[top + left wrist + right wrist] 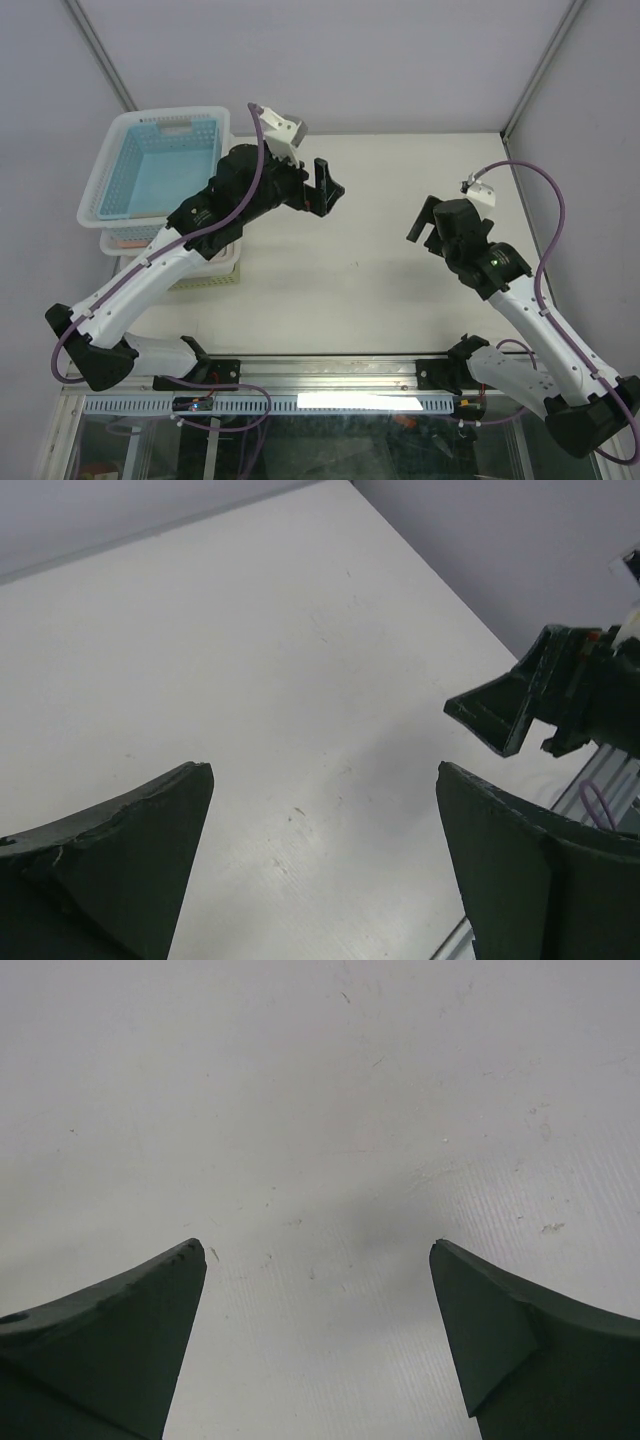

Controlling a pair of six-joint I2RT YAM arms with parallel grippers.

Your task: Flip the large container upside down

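The large container (112, 160), a white perforated basket with a wide flared rim, stands upright at the table's far left on top of a stack; its inside looks light blue. My left gripper (325, 190) hangs open over the table to the right of it, apart from it, pointing toward the middle. The left wrist view shows my left gripper (325, 770) holding nothing, only bare table between the jaws. My right gripper (422, 220) is open over the right half of the table. Nothing sits between the jaws of my right gripper (315, 1247) either. The container is out of both wrist views.
Under the large container lie smaller white baskets (205, 272), one showing pink at its left edge (125, 243). My left forearm crosses over that stack. The right gripper (520, 705) shows in the left wrist view. A metal rail (330, 372) runs along the near edge.
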